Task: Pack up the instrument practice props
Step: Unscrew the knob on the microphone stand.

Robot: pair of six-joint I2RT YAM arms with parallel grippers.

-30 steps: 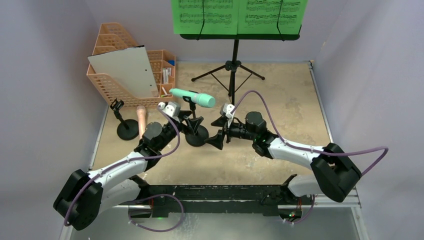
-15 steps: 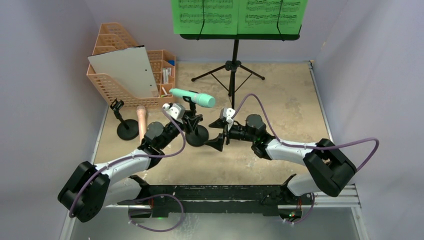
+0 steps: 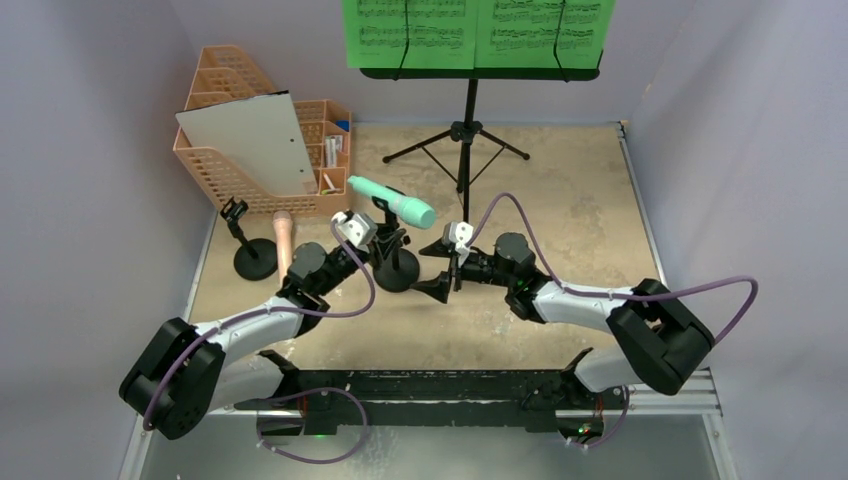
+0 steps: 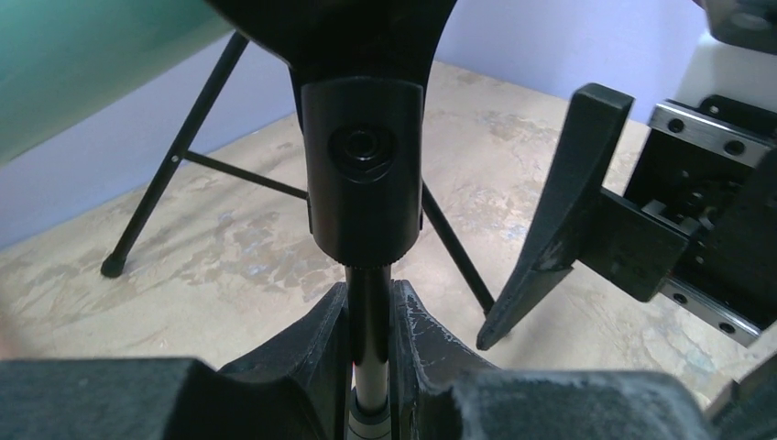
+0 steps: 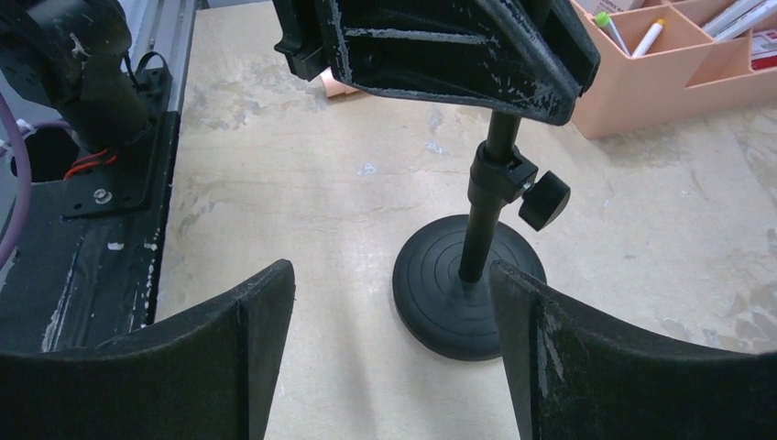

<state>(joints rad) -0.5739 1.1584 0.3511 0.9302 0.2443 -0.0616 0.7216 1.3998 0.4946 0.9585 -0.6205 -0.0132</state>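
The mint microphone (image 3: 392, 202) rests in a small black holder with a round base (image 3: 397, 271). My left gripper (image 3: 385, 244) is shut on the holder's thin stem (image 4: 369, 335), just below its clip joint (image 4: 364, 165). Just right of the base, my right gripper (image 3: 441, 270) is open; the base (image 5: 467, 286) lies ahead between its fingers, untouched. The pink microphone (image 3: 284, 238) lies beside the second holder (image 3: 255, 259) at the left. At the back, the black music desk (image 3: 480, 72) carries two green pages (image 3: 470, 30) above its tripod legs (image 3: 458, 140).
An orange mesh organizer (image 3: 235, 170) with a grey-white board (image 3: 250, 145) leaning on it stands at the back left; its pen compartments (image 5: 678, 69) show in the right wrist view. Purple cables loop over both arms. Walls close in on three sides.
My left gripper has closed on the holder's stem, and the mint microphone has shifted slightly right with it. The right gripper has hardly moved but has narrowed a little.
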